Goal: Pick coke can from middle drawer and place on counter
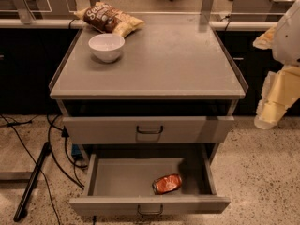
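The coke can (167,183), red-orange and dented, lies on its side in the open middle drawer (117,178), right of centre near the drawer's front. The drawer is pulled well out, with its dark handle at the bottom. The counter (173,60) is the grey cabinet top above. My gripper (268,117), at the end of the pale arm, hangs at the right edge, off the cabinet's right side and higher than the upper drawer front. It is well apart from the can and holds nothing that I can see.
A white bowl (107,47) and a brown-and-yellow chip bag (108,18) sit on the counter's back left. The upper drawer front (150,129) juts out slightly over the open drawer. Black cables and a dark bar (29,182) lie on the floor to the left.
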### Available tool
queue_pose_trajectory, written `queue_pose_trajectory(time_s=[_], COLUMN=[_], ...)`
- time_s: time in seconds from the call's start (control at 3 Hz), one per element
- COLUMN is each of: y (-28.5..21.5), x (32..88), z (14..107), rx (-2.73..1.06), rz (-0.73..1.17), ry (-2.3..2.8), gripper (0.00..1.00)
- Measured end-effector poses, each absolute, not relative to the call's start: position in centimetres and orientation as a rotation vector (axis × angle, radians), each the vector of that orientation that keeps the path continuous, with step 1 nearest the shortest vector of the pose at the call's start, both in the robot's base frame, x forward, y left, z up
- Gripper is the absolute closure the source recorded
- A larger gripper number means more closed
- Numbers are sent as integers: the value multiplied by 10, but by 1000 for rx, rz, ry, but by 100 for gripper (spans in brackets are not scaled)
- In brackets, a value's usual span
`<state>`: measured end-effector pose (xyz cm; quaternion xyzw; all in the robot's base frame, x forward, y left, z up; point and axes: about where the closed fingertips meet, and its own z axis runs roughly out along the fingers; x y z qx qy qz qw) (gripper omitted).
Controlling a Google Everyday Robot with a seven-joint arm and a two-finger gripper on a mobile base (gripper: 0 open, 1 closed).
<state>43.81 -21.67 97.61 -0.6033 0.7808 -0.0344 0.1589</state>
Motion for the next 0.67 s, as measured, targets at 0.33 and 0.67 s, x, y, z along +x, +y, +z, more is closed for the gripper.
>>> queue_pose_trajectory(time_s=[0.33,0.67], y=[-217,-217], x=[438,438], z=[976,976], rx=[-1725,-1725], rz=[-98,-98], ry=[2232,2232], gripper=[0,12])
